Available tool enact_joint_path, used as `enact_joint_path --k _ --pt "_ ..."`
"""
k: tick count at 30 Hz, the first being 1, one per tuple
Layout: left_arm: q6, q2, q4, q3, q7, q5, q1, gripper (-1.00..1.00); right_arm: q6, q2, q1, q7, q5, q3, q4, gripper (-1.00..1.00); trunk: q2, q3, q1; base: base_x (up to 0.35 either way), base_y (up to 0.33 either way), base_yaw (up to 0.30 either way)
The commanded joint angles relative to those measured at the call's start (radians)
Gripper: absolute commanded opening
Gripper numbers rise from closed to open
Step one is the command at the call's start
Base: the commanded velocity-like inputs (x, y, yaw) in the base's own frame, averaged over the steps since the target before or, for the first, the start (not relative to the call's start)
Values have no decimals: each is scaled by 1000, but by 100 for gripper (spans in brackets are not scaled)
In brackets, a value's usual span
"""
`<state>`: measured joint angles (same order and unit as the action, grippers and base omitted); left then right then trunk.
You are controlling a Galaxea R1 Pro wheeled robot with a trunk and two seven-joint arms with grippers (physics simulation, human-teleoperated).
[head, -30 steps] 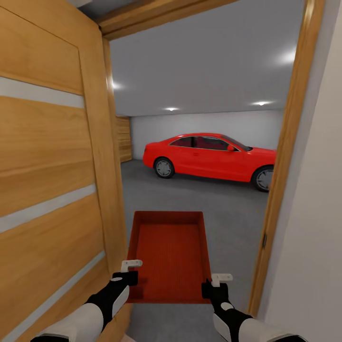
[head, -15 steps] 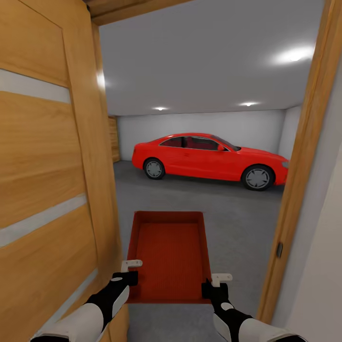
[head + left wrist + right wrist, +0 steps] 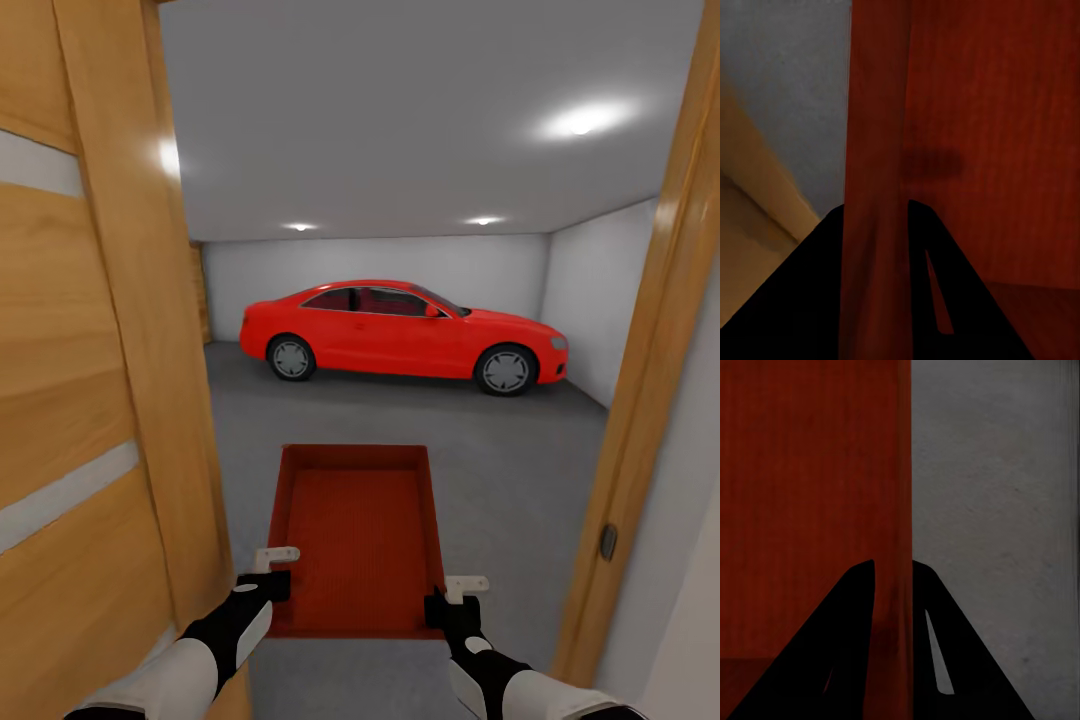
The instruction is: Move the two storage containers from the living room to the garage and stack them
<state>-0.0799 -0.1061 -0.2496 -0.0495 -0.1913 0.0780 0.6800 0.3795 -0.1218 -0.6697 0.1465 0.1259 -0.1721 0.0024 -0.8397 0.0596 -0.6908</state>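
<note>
Grey garage floor stretches wide beyond the doorway, a red car parked far back. Between the wooden door and the door frame, the storage container is carried level, the left gripper clamped on its left wall, the right gripper on its right wall.

Orange-red container held level, open side up, empty, above the grey garage floor.
</note>
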Motion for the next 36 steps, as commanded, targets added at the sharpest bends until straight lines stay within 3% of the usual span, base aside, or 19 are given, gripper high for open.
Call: enact_joint_path --k 1,13,36 --pt "-8 1 -5 83 -11 0 1 -100 9 2 -1 7 32 34 1 -100 -1 2 -1 245 226 -242" --pt "-6 1 -4 83 -12 0 1 -100 9 2 -1 7 32 34 1 -100 -1 2 -1 238 216 -238" --pt "-5 0 -5 83 -14 0 1 -100 7 2 -1 7 31 33 1 -100 -1 2 -1 5 -19 -5"
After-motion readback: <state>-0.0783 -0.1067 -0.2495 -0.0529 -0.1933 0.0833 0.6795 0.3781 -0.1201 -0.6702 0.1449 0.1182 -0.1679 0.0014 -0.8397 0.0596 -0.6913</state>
